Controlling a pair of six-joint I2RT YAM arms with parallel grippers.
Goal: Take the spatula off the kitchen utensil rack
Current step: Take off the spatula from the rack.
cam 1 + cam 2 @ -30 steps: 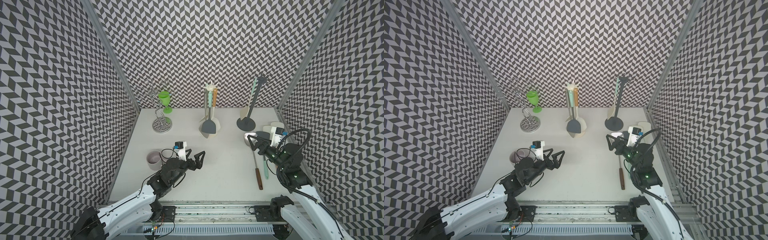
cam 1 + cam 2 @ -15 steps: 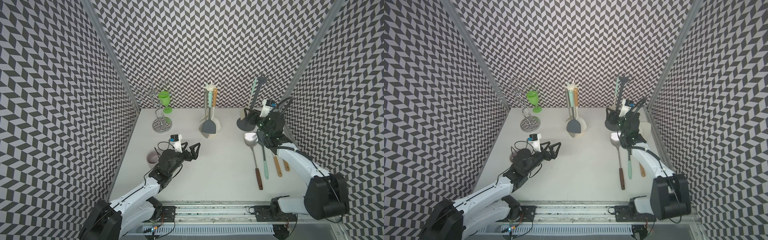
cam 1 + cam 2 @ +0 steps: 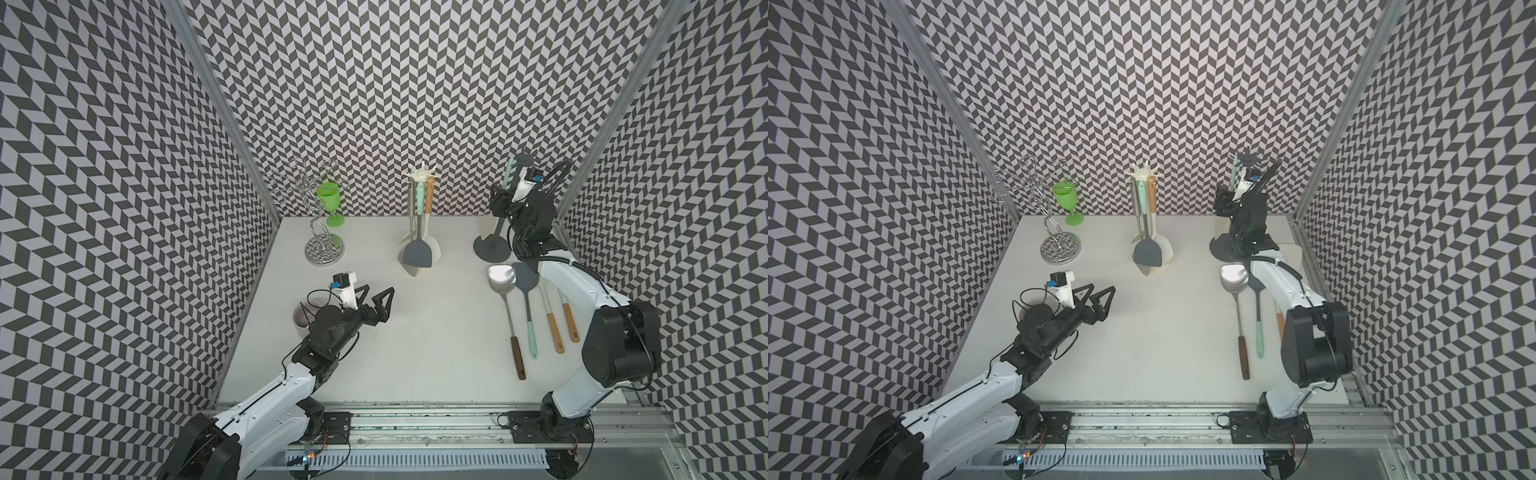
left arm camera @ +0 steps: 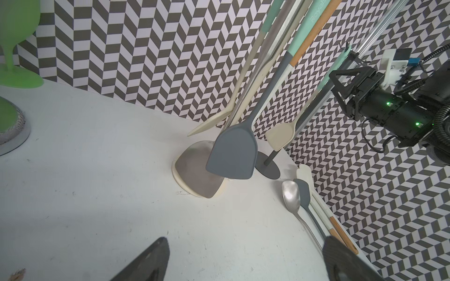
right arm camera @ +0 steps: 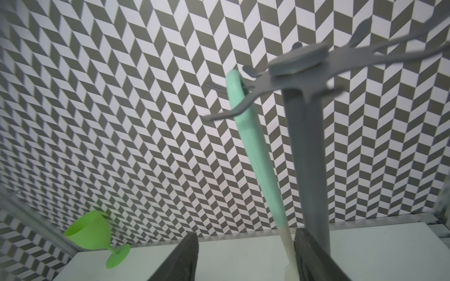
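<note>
A spatula (image 5: 255, 158) with a mint handle and a cream blade (image 3: 487, 228) hangs from a hook of the dark grey kitchen utensil rack (image 3: 492, 249) at the back right. My right gripper (image 5: 246, 243) is raised beside the rack's pole (image 5: 306, 146). Its jaws are part open and short of the spatula, which still hangs beyond the fingertips. In both top views the right gripper (image 3: 1225, 203) sits in front of the rack. My left gripper (image 3: 380, 288) hovers open and empty over the table's left middle.
A cream rack (image 3: 419, 253) at the back middle holds a grey turner and other utensils. A wire stand (image 3: 322, 249) and a green goblet (image 3: 330, 199) are at the back left. A metal ladle (image 3: 502, 278) and several utensils lie at the right. A mug (image 3: 305, 318) sits behind the left arm.
My right arm has swung from the table's front right up to the grey rack at the back, and its jaws have narrowed but are not yet around the spatula's shaft. The left gripper has shifted slightly.
</note>
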